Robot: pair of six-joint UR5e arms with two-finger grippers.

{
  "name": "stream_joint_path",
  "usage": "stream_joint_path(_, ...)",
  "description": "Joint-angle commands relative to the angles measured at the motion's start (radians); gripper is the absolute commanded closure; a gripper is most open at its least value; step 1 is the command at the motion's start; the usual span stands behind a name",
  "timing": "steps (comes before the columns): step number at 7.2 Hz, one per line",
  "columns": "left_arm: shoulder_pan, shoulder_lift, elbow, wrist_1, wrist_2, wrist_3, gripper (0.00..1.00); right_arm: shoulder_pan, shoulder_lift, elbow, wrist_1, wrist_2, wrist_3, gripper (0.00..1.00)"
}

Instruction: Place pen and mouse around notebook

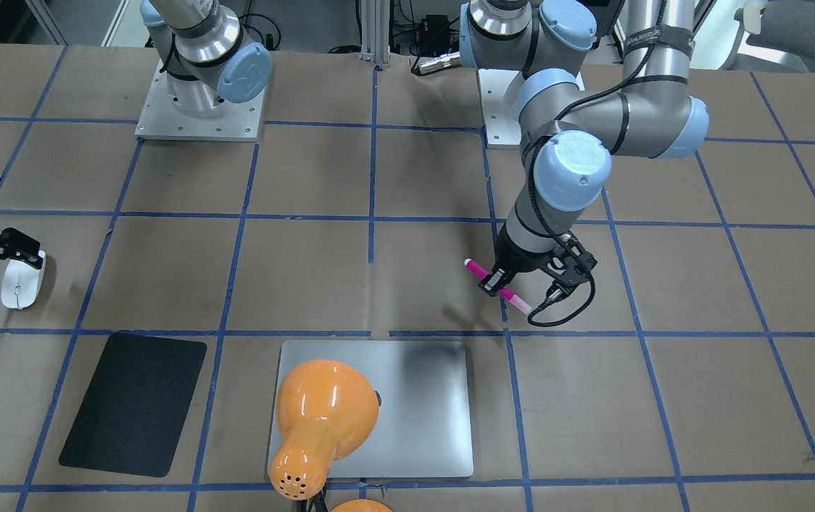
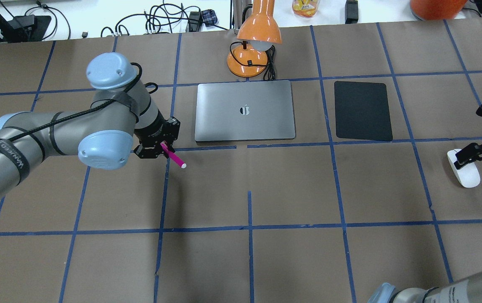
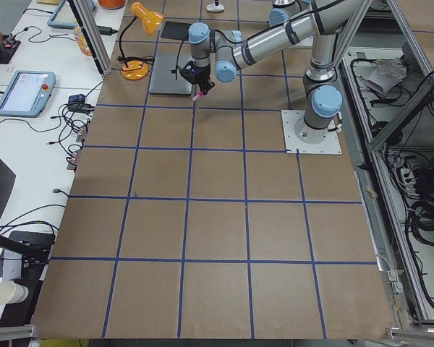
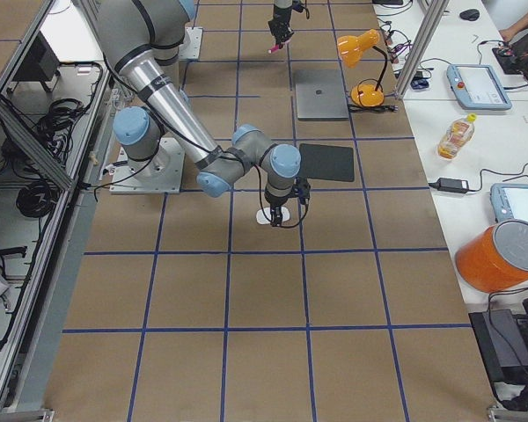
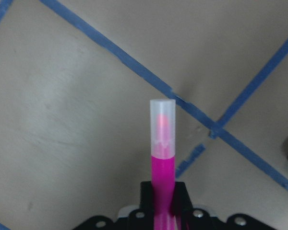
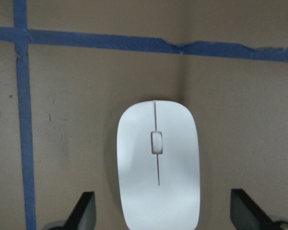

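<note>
The left arm [image 2: 51, 134] reaches forward with a bent elbow. Its wrist is turned down, so the left gripper [image 2: 159, 148] points at the table. The jaws are closed on the pen [image 2: 174, 158], which sticks out at a slant beyond the fingertips. The right arm [image 4: 158, 83] is bent at the elbow, and the right gripper [image 6: 164, 213] also points down. Its jaws stand wide apart with the mouse [image 6: 158, 163] between them, and they seem not to touch it.
</note>
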Motion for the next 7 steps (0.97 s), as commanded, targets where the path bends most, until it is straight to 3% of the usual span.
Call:
stream_joint_path(1,-0.134,-0.115,0.13,0.004,-0.05,-0.313,1.0,0.0,0.051,0.0,-0.061,0.003,-0.001,0.0)
stream_joint_path(4,-0.279,-0.275,0.238,0.028,-0.094,-0.726,1.0,0.0,0.056,0.0,-0.061,0.005,0.014,0.01)
stream_joint_path(6,-0.308,-0.265,0.21,0.012,-0.089,-0.781,1.0,0.0,0.058,0.0,-0.06,0.005,0.031,0.04)
stream_joint_path(7,-0.31,-0.239,0.203,-0.013,-0.086,-0.793,1.0,0.002,0.058,0.001,-0.058,0.003,0.031,0.1)
